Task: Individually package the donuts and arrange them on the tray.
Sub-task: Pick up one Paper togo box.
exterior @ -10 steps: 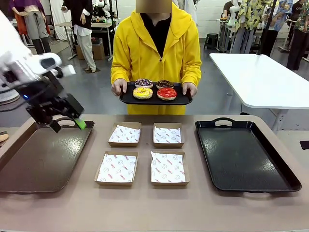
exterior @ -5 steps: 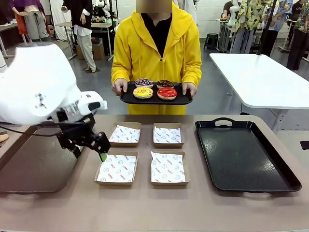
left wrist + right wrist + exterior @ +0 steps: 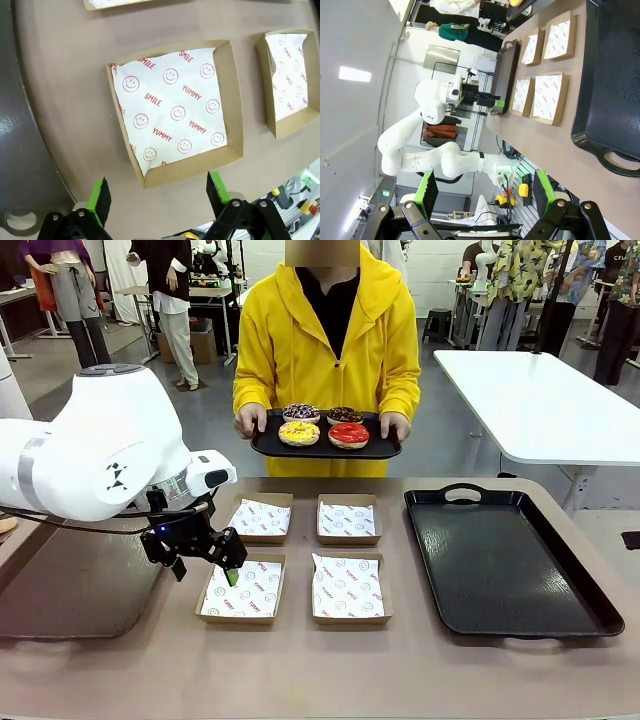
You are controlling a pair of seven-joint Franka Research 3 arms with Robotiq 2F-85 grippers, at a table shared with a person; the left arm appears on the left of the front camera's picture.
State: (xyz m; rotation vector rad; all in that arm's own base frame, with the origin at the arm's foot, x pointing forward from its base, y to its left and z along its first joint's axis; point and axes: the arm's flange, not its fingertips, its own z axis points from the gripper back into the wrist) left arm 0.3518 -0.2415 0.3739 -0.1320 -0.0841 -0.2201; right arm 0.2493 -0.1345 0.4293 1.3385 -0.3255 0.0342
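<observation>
A person in a yellow hoodie holds a small black serving tray (image 3: pixel 385 448) at the far table edge. On it lie the donuts: a yellow-glazed one (image 3: pixel 299 433), a red-glazed one (image 3: pixel 348 435) and two chocolate ones (image 3: pixel 300 412) (image 3: pixel 344 414) behind. My left gripper (image 3: pixel 205 568) (image 3: pixel 159 195) hangs open just over the left edge of the near-left paper-lined box (image 3: pixel 242 587) (image 3: pixel 175 112), holding nothing. My right gripper (image 3: pixel 485 192) is open and empty, well off the large black tray (image 3: pixel 505 560) (image 3: pixel 610 75).
Three more lined boxes (image 3: pixel 258 517) (image 3: pixel 348 519) (image 3: pixel 348 588) form a square with the first at mid-table. A brown tray (image 3: pixel 80 570) (image 3: pixel 20 125) lies at the left, under my left arm. A white table (image 3: pixel 540 400) stands behind at the right.
My left arm has swung right from above the brown tray and come down to the near-left box. The person still holds the donut tray in place.
</observation>
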